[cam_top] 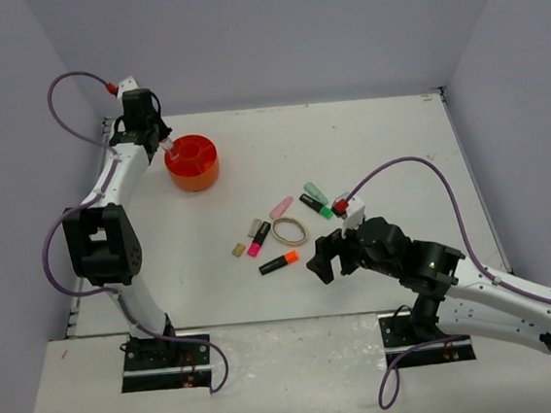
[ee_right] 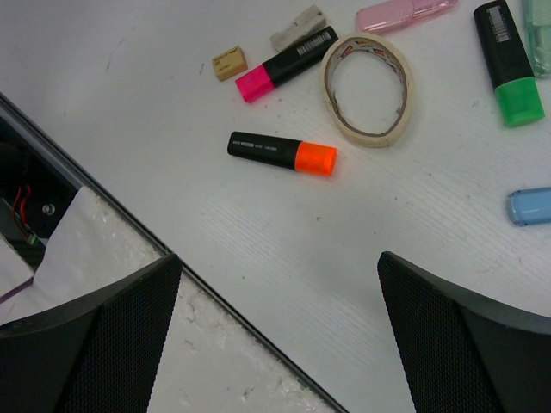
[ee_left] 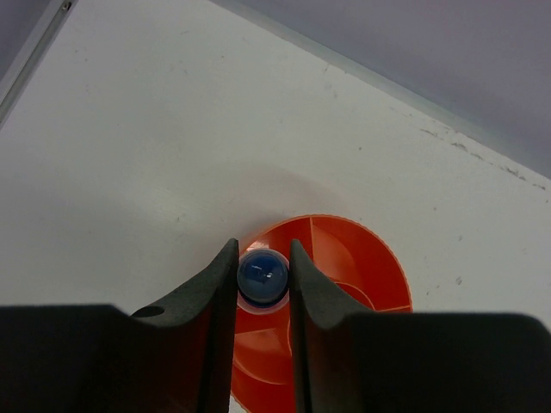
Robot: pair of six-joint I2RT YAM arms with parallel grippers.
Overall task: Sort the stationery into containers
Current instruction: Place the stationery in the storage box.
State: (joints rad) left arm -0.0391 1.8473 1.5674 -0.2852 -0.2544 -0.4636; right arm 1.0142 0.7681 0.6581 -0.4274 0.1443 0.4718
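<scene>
Two claws, and each stands differently. My left claw (ee_left: 263, 251) is drawn in most of the way and pinches the tube (ee_left: 263, 275) just under its blue cap. The tube hangs upright over the left part of the tub (ee_left: 357, 249), above its dividers. I cannot tell whether its lower end touches the tub. From the ring (ee_right: 368, 89), the tub sits well apart, far and to the left.

My right claw (ee_right: 277, 258) is spread wide and holds nothing. It hovers over bare table (cam_top: 397, 146) on the ring's near right side.

The orange highlighter (ee_right: 281, 153) lies near the ring on its near left. The pink highlighter (ee_right: 288, 62) is just beside the ring's left, with a tan block (ee_right: 229, 63) and a pale block (ee_right: 299, 26) near it. The pink piece (ee_right: 405, 13) lies just beyond the ring. The green highlighter (ee_right: 508, 60) and the mint piece (ee_right: 538, 34) lie to its far right.

The highlighters' black barrels carry white print, too small to read.

Only the right wrist view shows the blue piece (ee_right: 529, 206), right of the ring. Only the top view shows tub and ring together. Only the left wrist view shows the cap.
</scene>
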